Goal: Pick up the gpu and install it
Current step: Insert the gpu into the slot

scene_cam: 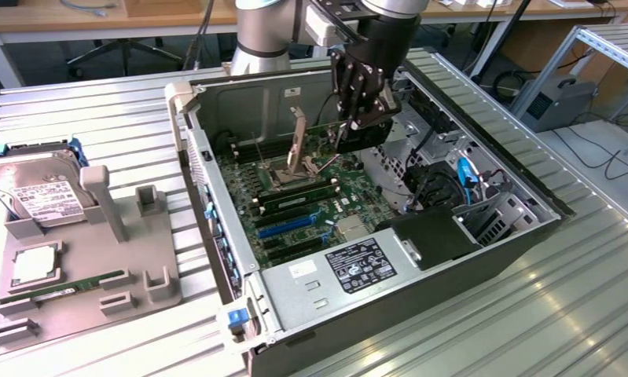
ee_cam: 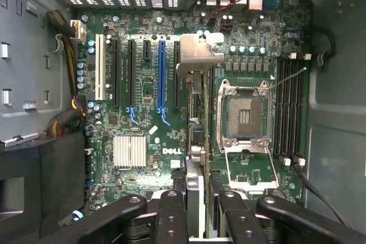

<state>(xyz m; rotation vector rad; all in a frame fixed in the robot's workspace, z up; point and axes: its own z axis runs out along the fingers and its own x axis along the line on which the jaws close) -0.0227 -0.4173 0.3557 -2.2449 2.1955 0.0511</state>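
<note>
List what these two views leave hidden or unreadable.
- gpu: wrist view, edge-on, its near end hidden between the pincer fingers.
- gpu: exterior view, partly covered by the pincer.
- Power supply label: exterior view, print too small.
- Hard drive: exterior view, label text unreadable.

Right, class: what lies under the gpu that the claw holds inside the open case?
The green motherboard, with its blue expansion slot and empty processor socket alongside. The strip of board directly beneath the gpu, held edge-on in the claw, is covered.
</note>
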